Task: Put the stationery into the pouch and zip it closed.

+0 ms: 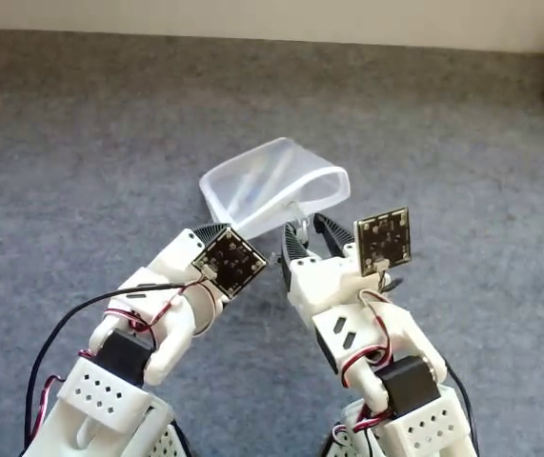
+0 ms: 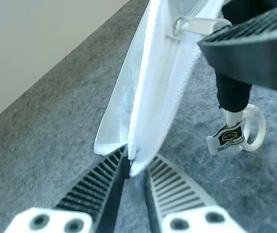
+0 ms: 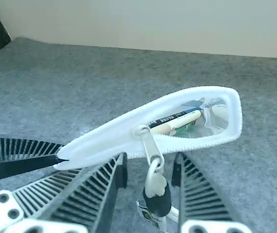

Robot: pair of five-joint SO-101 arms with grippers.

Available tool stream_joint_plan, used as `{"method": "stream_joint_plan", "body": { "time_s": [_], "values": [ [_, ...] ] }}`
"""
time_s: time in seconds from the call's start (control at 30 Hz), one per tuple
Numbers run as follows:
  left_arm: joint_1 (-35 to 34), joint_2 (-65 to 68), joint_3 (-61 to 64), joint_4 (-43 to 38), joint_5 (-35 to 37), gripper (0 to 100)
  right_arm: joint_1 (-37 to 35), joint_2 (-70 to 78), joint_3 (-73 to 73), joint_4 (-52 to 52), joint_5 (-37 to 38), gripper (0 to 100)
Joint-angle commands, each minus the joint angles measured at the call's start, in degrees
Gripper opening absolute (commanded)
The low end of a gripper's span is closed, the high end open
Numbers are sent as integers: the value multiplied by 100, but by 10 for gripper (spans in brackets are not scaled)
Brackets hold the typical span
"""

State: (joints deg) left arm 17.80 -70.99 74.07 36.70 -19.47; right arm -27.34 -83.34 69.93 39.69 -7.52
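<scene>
Pouch [image 1: 273, 186] is held up off the carpet [image 1: 81, 143] by its end corner, which is pinched tight between the fingers of the left claw [image 2: 134, 165]. That's most likely done so the fabric is anchored and pulled taut while the zip gets dragged the other way. Right claw [image 3: 150, 162] is spread, with one finger set on either side of the zipper pull [image 3: 152, 148]; nothing is gripped by it yet, as far as can be seen.

The slider is parked partway along the zip, so the mouth is closed at the pinched end and gaping at the far end. A pen [image 3: 174, 120] can be seen lying inside through the gap, along with something green that can't be made out. So the loading part looks done and only the zipping is left, by the look of it. A small ring with a tag [image 2: 254, 127] hangs below the pull.

Everything is set up on grey, short-pile carpet, with a plain pale wall [image 3: 153, 24] running along the far edge. A dark object is tucked in one far corner, too cropped to be identified.
</scene>
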Motion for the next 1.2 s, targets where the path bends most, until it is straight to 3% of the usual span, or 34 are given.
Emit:
{"method": "stream_joint_plan", "body": {
  "time_s": [0.0,0.33,0.63,0.8,1.17],
  "values": [
    [-136,-57,-224,35,79,6,-75,-136,-66,-224,404,111],
    [-119,-57,-207,35,79,6,-66,-145,-57,549,396,111],
    [-119,-57,-207,35,79,6,-40,-110,637,-734,413,104],
    [-119,-57,-198,35,79,6,418,-136,831,-1130,431,2],
    [-119,-57,-198,35,79,6,1833,-145,804,-1191,387,5]
  ]
}}
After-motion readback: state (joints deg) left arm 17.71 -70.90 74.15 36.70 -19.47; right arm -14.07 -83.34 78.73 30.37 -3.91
